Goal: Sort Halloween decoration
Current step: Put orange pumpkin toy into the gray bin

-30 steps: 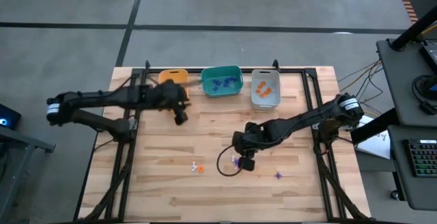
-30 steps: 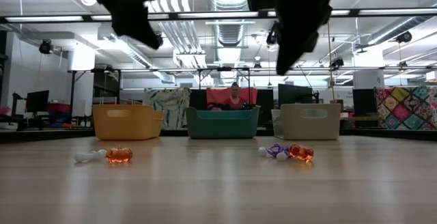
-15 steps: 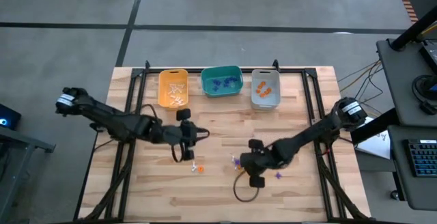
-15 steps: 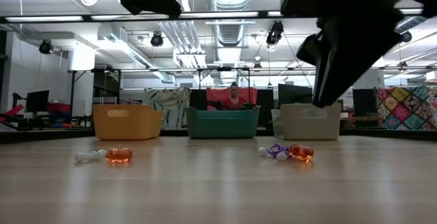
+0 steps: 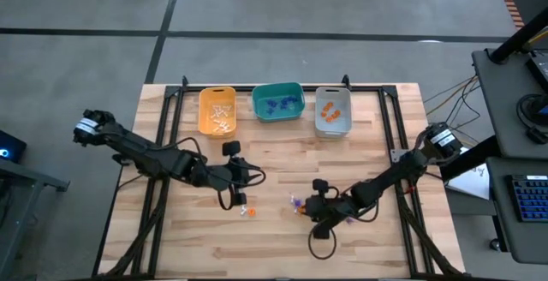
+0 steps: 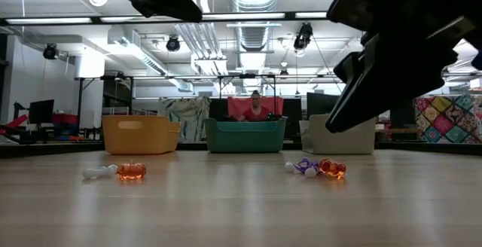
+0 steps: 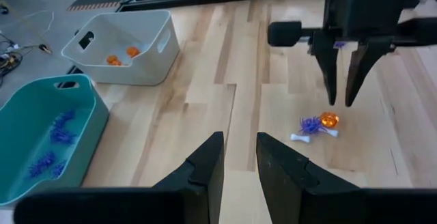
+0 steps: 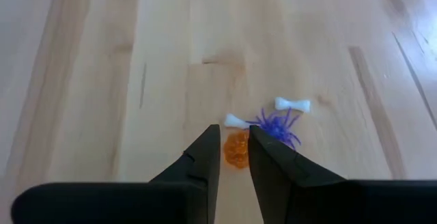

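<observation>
Pale wooden planks make up the desk (image 5: 205,238), in a big workshop hall with ceiling lights. Most Halloween decoration already lies sorted in the yellow bin (image 5: 217,110), teal bin (image 5: 277,102) and grey bin (image 5: 333,111) along the far edge; two small clusters (image 5: 247,210) remain mid-desk. Left claw (image 5: 235,197) and right claw (image 5: 324,222) hover over them, both narrow and empty.

Bare wood lies open around the trinket cluster (image 8: 263,130), with the three bins (image 5: 276,103) well apart at the table's far edge.
</observation>
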Tool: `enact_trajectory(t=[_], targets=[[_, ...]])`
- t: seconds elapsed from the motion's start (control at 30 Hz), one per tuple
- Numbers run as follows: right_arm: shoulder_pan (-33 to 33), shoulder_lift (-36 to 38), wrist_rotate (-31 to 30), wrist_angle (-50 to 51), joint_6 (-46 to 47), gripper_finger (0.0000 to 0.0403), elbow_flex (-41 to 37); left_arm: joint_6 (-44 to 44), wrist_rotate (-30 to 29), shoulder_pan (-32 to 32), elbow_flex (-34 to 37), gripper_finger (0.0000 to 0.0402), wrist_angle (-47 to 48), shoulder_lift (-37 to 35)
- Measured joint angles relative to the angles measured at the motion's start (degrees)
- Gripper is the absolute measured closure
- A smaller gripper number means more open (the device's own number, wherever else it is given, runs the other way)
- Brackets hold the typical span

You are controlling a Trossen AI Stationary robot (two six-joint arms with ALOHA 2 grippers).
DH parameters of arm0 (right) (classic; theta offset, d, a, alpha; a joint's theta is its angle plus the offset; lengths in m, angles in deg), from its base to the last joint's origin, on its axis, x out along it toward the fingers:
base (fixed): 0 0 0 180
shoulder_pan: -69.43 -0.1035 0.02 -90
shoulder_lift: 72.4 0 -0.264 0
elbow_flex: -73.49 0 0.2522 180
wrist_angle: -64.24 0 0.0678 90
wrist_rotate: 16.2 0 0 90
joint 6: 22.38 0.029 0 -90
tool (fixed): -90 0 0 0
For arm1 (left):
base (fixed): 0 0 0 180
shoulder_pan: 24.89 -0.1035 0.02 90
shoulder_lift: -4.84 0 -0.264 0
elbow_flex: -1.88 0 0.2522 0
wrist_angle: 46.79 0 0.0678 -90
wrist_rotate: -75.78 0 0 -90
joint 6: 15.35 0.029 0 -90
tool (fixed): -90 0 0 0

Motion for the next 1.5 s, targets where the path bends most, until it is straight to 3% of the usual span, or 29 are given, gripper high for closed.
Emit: enact_trajectory(t=[0.4, 0.57, 1.33, 1.5], targets=[[0.0, 0.0, -3.9, 0.9, 4.1, 0.0214, -0.1, 0.0, -0.1, 0.0, 0.0, 0.0332, -1.1, 0.0], [0.0, 0.0, -4.0, 0.5, 4.4, 0.0185, -0.1, 0.0, -0.1, 0.0, 0.0, 0.0332, -1.2, 0.0], [-0.1, -10.3, -4.9, -4.2, 7.1, 0.0183, 0.1, 0.0, -0.1, 0.0, 0.0, 0.0332, -1.6, 0.0], [-0.1, -10.4, -5.2, -4.2, 7.1, 0.0206, 0.1, 0.0, -0.1, 0.0, 0.0, 0.0332, -1.7, 0.0]])
